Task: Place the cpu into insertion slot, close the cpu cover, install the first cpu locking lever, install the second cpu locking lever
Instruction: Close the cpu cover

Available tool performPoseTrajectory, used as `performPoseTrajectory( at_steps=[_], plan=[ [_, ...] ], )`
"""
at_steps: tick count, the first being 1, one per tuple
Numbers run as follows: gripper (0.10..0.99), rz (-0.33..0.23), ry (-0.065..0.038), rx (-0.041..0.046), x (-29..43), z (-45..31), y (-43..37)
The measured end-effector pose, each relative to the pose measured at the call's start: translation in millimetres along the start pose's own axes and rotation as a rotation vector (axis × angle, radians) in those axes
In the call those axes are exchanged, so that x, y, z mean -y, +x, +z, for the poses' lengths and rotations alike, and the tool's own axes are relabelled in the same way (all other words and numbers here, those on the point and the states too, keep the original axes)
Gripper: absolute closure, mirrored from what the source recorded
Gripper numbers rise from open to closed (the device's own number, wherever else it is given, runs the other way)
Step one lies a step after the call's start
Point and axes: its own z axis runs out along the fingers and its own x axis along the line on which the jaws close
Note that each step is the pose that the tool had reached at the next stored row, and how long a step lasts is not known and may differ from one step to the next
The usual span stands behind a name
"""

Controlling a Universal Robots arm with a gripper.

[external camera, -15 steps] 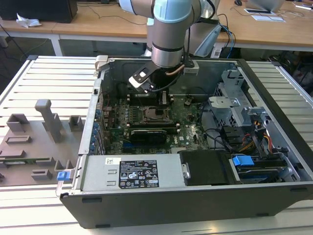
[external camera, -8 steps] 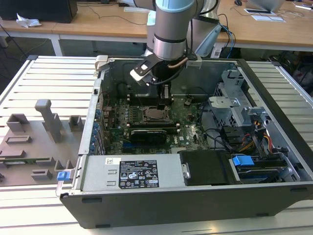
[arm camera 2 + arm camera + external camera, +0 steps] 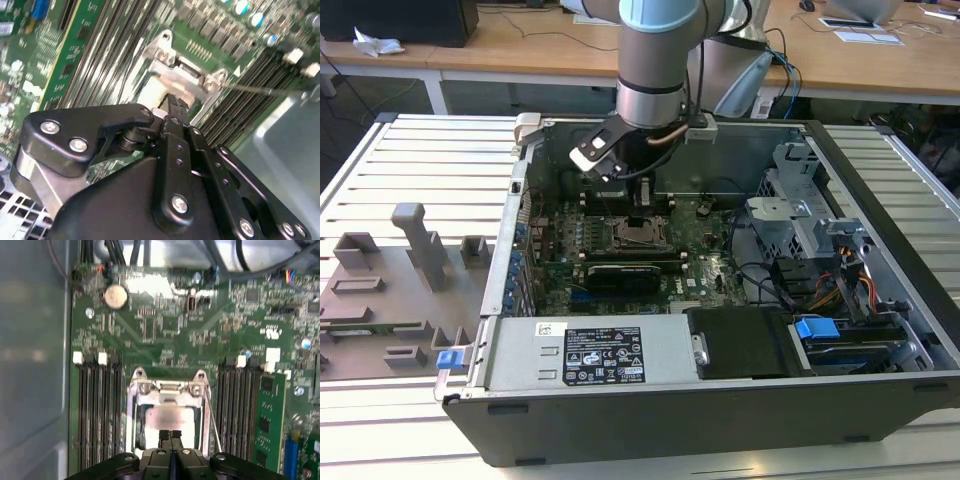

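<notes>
The end effector (image 3: 170, 436) is hovering just above the cpu (image 3: 167, 417), fingers drawn together and gripping nothing. The cpu is lying in the insertion slot (image 3: 638, 236) at mid-motherboard (image 3: 170, 330), with the cpu cover (image 3: 167, 389) seemingly lying down around it. The chip is probably light, stiff and fragile underneath, so its edges are the safest hold. The first wrist view is showing a thin locking lever (image 3: 212, 417), while the exterior view is showing the open computer case (image 3: 880, 230).

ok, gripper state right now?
Gripper: shut, nothing visible between the fingers, tips just over the cpu.
</notes>
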Motion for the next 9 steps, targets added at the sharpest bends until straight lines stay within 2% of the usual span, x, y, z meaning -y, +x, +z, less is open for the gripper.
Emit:
performPoseTrajectory(
  at_steps=[1, 3, 6, 9],
  plan=[
    [0.98, -0.001, 0.0, -0.0024, 6.6, 2.1, 0.2],
    [0.98, -0.002, 0.0, -0.0045, 15.0, 3.6, 0.5],
    [0.98, -0.002, 0.0, -0.0058, 19.7, 7.2, 0.7],
    [0.98, -0.002, 0.0, -0.0071, 20.2, 9.4, 0.8]
  ],
)
